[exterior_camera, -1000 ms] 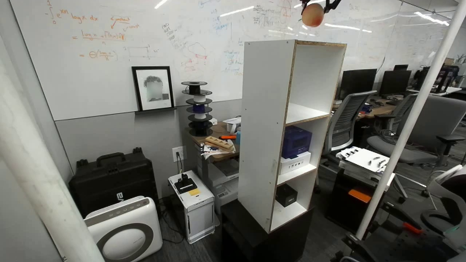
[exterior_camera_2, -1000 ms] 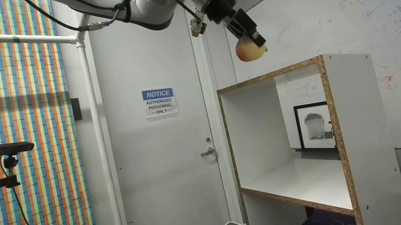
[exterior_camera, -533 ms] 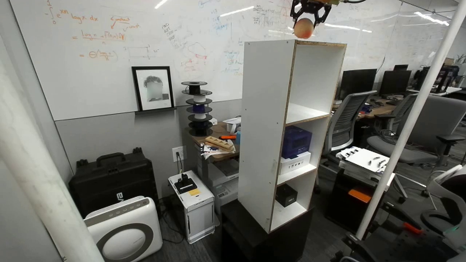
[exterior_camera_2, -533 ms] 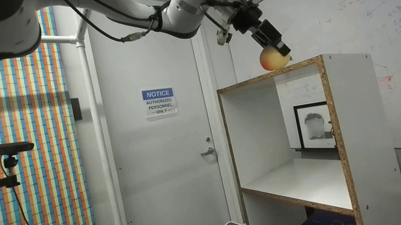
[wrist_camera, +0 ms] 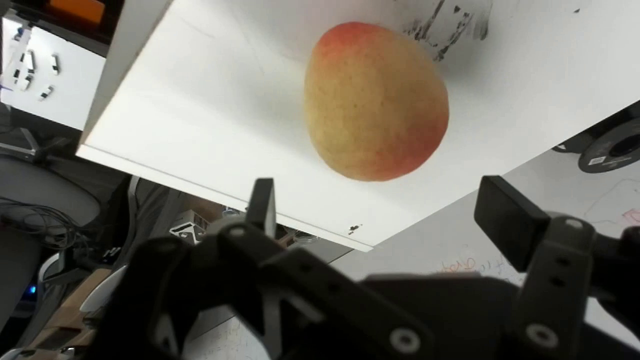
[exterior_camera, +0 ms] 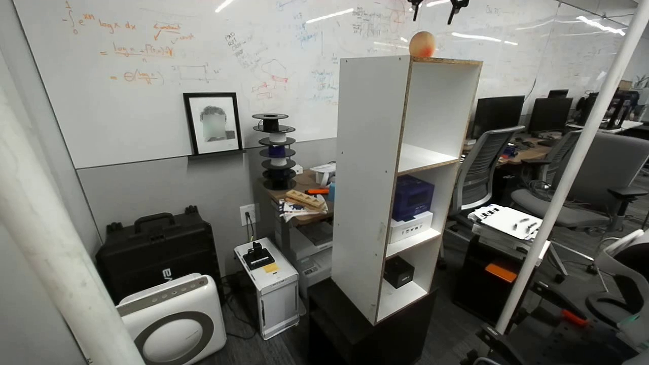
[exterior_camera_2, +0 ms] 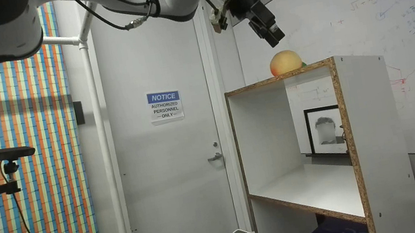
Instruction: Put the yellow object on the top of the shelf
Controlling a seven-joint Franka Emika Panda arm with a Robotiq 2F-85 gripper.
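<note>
The yellow object (exterior_camera_2: 285, 62), a peach-like ball with red patches and a bit of green at its side, rests on the flat top of the white shelf (exterior_camera_2: 373, 127). An exterior view shows the same yellow object (exterior_camera: 422, 44) at the top's edge, above the shelf's (exterior_camera: 374, 152) side panel. My gripper (exterior_camera_2: 279, 40) hangs just above it, apart from it. Seen from the wrist, the jaws are spread wide with nothing between them, and the yellow object (wrist_camera: 375, 105) lies beyond the fingertips on the white top (wrist_camera: 185, 120).
Inside the shelf's compartments are a blue box (exterior_camera: 413, 196) on a white box (exterior_camera: 411, 227), and a black box (exterior_camera: 399, 271). A whiteboard wall (exterior_camera: 284, 66) stands behind, with stacked spools (exterior_camera: 277, 152) beside the shelf. A white pole (exterior_camera: 573, 167) rises in front of the chairs.
The yellow object was lowered in the gripper onto the shelf top and let go. The jaws have opened, and the gripper has since risen away from it.
</note>
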